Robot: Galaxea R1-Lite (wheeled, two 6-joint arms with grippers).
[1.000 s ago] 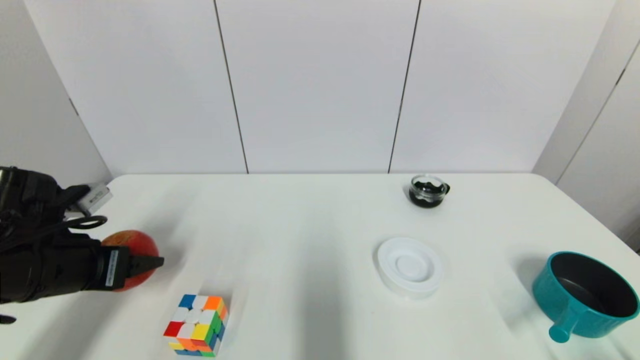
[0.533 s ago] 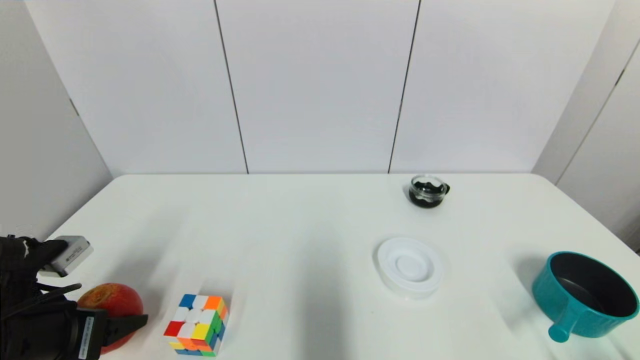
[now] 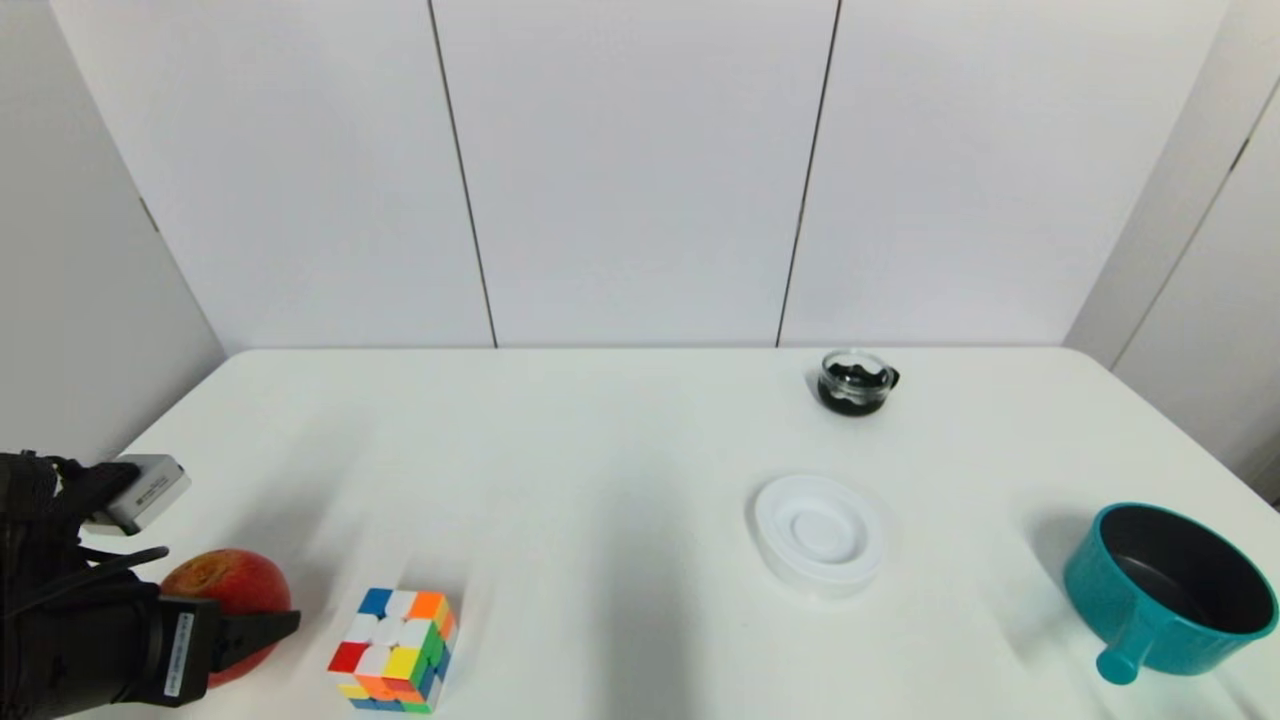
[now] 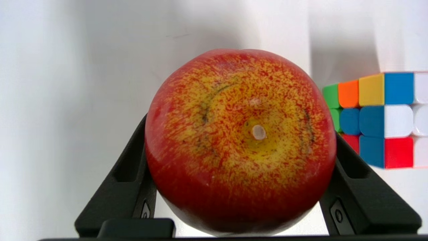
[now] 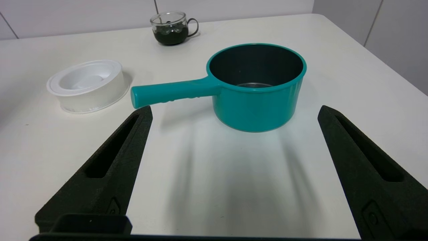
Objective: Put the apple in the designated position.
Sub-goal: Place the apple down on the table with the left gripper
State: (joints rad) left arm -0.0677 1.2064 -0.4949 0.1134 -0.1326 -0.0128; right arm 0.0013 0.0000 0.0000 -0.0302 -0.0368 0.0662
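Observation:
The glossy red apple [image 3: 225, 580], yellow-orange around its stem dimple [image 4: 258, 132], sits between the two black fingers of my left gripper [image 3: 238, 612] at the table's near left corner. In the left wrist view the left gripper [image 4: 240, 130] is shut on the apple, one finger [image 4: 132, 177] pressing each side, with white tabletop behind it. I cannot tell whether the apple touches the table. The tabletop [image 3: 560, 480] shows no outline or marker for a position. My right gripper [image 5: 234, 110] stands open over the table, out of the head view.
A multicoloured puzzle cube [image 3: 393, 650] stands just right of the apple. A round white ridged dish [image 3: 818, 533] lies right of centre, a teal pot [image 3: 1170, 590] sits near the right edge, and a small glass cup [image 3: 855, 381] with dark contents stands at the back.
My left gripper carried the apple from farther back toward the near left corner beside the cube. In the last half second it rose or backed off slightly.

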